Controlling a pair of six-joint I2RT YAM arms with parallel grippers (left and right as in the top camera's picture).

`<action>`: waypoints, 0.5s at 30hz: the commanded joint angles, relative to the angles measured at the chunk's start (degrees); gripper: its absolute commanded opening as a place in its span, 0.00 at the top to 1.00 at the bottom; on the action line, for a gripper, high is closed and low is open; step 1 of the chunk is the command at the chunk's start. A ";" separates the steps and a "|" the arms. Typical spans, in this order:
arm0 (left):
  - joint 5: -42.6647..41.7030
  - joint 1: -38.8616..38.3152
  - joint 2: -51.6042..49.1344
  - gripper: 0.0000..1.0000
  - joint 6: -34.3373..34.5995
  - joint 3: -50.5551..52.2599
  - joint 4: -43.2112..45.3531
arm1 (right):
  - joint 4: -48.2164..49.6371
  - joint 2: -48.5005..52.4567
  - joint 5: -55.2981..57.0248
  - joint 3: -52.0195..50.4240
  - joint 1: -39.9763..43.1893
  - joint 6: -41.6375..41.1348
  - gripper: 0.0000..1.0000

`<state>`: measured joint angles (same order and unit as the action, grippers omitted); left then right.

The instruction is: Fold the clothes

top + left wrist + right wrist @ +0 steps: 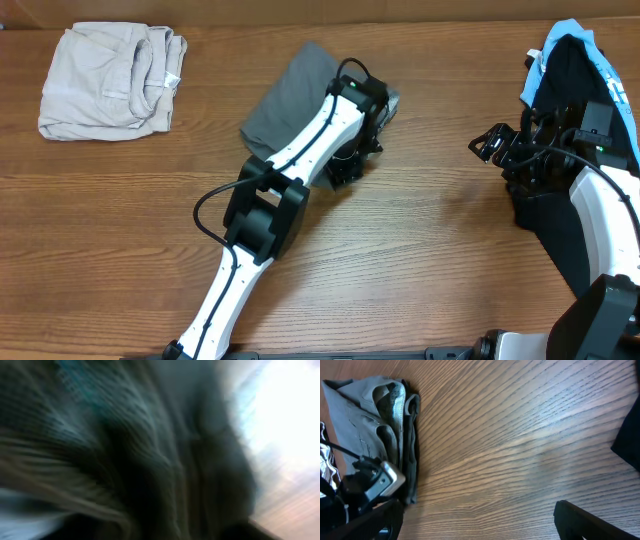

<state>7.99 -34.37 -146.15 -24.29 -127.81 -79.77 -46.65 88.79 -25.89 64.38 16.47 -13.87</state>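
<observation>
Two garments besides the one being worked on are lying off to the sides: a pale beige folded cotton garment point(110, 80) at the far-left corner of the brown wood-grain table point(430, 260), and a black garment with light-blue cloth point(570, 60) at its right edge. Presumably they are parked there so they are not getting mixed into the fold.

The medium-grey woven shorts point(285, 95) are sitting in a compact bundle at the table's middle, toward the far side. The left pincer point(348, 165) is sitting low at the bundle's near-right edge — so close that its own camera is showing mostly smeared grey weave. Its jaws are standing apart; whether they are closing I cannot tell.

The right pincer point(492, 146) is hanging over bare wood toward the table's right, jaws spread wide and holding nothing. It is well apart from the shorts — I'd guess to leave room for its partner.
</observation>
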 commanded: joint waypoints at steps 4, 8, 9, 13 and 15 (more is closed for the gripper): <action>3.34 0.66 -6.86 0.95 10.21 4.00 4.85 | 0.48 -0.11 0.26 0.17 0.00 0.37 0.00; 4.20 0.70 -6.84 0.96 12.17 3.63 5.70 | 0.72 -0.13 0.11 0.17 0.00 0.17 0.00; 5.29 0.70 -6.84 0.96 13.46 3.02 5.51 | 0.81 -0.13 0.11 0.17 0.00 0.17 0.00; 6.14 0.90 -6.60 0.96 15.80 -2.14 1.86 | 0.85 -0.13 0.11 0.17 0.00 0.20 0.00; 6.16 1.27 -6.34 0.96 15.80 -6.36 -0.46 | 0.81 -0.13 0.11 0.17 0.00 0.20 0.00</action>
<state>12.86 -34.65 -147.50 -11.92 -131.24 -80.44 -46.09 88.77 -25.91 64.38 16.47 -13.87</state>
